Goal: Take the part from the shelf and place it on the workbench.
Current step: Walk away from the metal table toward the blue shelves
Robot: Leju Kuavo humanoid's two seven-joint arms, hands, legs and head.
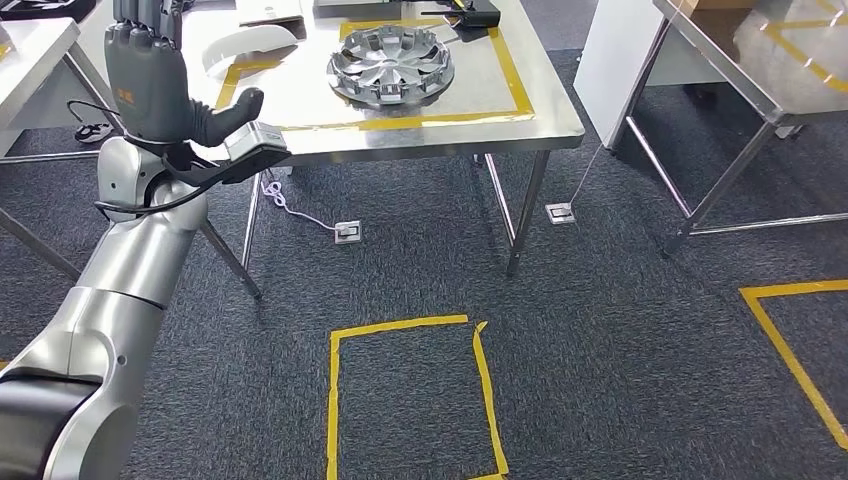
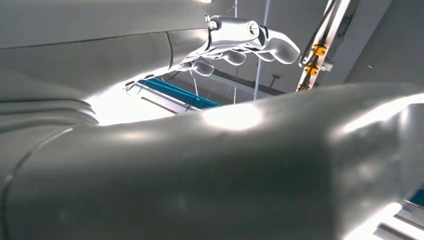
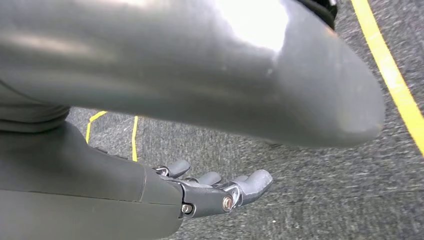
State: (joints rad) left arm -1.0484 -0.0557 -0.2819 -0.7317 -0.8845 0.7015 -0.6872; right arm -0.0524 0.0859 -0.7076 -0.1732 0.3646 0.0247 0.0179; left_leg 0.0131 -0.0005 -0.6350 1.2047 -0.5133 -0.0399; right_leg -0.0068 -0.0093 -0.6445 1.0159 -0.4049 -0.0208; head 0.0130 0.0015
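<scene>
Sitting flat inside a square of yellow tape on the big shiny steel workbench (image 1: 520, 110) is the round silver plastic wheel cover (image 1: 391, 66), so the part is already lying on the bench. Looking light and thin with lots of spokes, it is probably bending or cracking if squeezed hard, so the outer rim is seeming like the best place to take hold. Raised beside the bench, the grey left hand (image 1: 150, 75) is holding nothing with its fingers straight, and the right hand (image 3: 220, 192) is hanging over the carpet, loosely open and holding nothing.
</scene>
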